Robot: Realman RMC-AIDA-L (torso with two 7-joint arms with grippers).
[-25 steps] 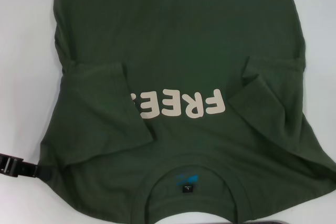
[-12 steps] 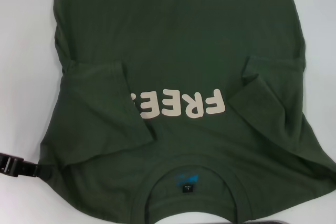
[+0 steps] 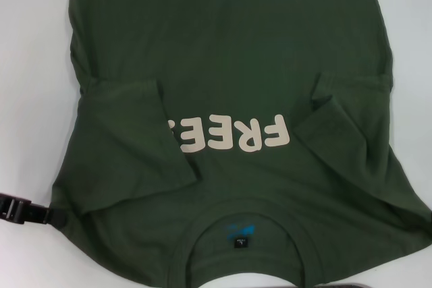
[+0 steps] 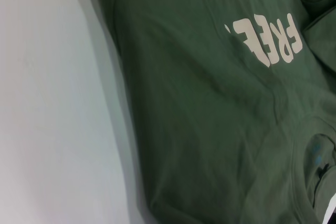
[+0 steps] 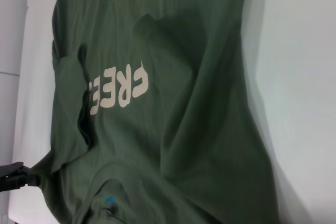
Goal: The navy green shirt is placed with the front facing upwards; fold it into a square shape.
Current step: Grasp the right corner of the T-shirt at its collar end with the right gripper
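The white table [image 3: 27, 65] holds everything. The navy green shirt [image 3: 229, 52] lies flat on it, front side up, and covers most of the head view. Its long way runs from near the robot to far away. The collar [image 3: 246, 217] is at the near end and the body stretches away to the far end. Both short sleeves are folded in over the front. The left sleeve [image 3: 128, 139] covers the end of the writing. The right sleeve [image 3: 351, 126] lies just beside the letter F.

Big cream letters [image 3: 233, 134] on the chest read "FREE", upside down from the robot's side. Inside the collar sits a small black label [image 3: 241, 241] with a blue mark just beyond it. Its writing is too small to read.

The left hand [image 3: 17, 208] is at the shirt's near left edge, at the shoulder. It is nearly shut, pinching the cloth. The right hand does not show.
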